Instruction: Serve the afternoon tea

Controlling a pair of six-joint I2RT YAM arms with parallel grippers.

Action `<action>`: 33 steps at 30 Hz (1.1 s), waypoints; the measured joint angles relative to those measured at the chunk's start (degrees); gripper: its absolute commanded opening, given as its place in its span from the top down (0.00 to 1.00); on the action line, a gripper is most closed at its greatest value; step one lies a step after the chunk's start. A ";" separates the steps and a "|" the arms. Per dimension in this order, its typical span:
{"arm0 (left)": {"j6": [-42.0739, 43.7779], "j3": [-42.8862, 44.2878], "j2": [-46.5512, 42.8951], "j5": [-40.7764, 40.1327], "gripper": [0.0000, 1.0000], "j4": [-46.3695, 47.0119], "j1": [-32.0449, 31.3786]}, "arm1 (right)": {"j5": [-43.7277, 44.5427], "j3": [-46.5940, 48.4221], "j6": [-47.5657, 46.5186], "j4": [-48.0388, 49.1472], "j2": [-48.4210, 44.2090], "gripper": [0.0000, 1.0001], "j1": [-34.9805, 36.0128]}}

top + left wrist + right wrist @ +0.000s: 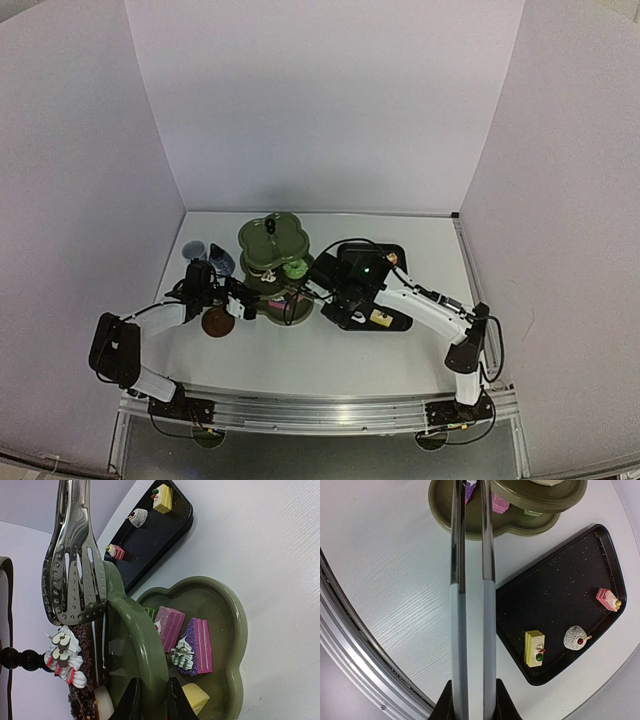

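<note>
The olive-green three-tier stand (272, 240) stands mid-table. My left gripper (151, 696) is shut on the rim of its middle tier (145, 645). A brown chocolate cake (86, 680) lies on that tier. The bottom tier (235, 630) holds two pink cakes (170, 626) and a yellow one (196, 695). My right gripper (473, 696) is shut on the tongs (472, 605). The tongs' perforated tips (75, 585) are squeezed together right at the brown cake's end; whether they grip it, I cannot tell. A pale cup (194, 250), dark-blue pot (222, 263) and brown saucer (217, 323) sit left of the stand.
The black tray (555, 595) lies right of the stand, with a yellow cake (534, 648), a white round cake (575, 637) and a pink cake (608, 599) on it. The table's metal front edge (365, 655) runs close under the right arm. White walls enclose the table.
</note>
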 measured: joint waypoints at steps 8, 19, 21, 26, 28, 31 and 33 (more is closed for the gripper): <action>-0.02 0.00 0.00 0.02 0.82 0.02 0.00 | -4.40 0.75 -1.58 0.28 0.38 0.83 -1.41; -0.96 0.00 -0.22 -0.02 0.57 0.40 0.02 | -6.77 3.27 -2.27 0.88 3.44 0.78 -3.84; -1.40 0.00 -0.48 0.08 0.51 0.12 0.02 | -7.11 3.27 -2.21 0.99 3.44 0.78 -4.03; -3.68 0.00 -1.57 1.38 0.44 -0.02 0.02 | -8.11 3.27 -1.88 1.06 3.44 0.76 -4.36; -6.54 0.01 -2.39 2.74 0.38 0.45 0.01 | -8.30 3.27 -1.73 1.07 3.44 0.76 -4.45; -12.20 0.63 -3.54 4.55 0.29 1.53 -0.50 | -8.39 3.27 -1.45 1.11 3.44 0.75 -4.52; -17.00 1.83 -3.87 4.92 0.26 2.49 -1.67 | -8.40 3.27 -1.41 1.13 3.44 0.75 -4.55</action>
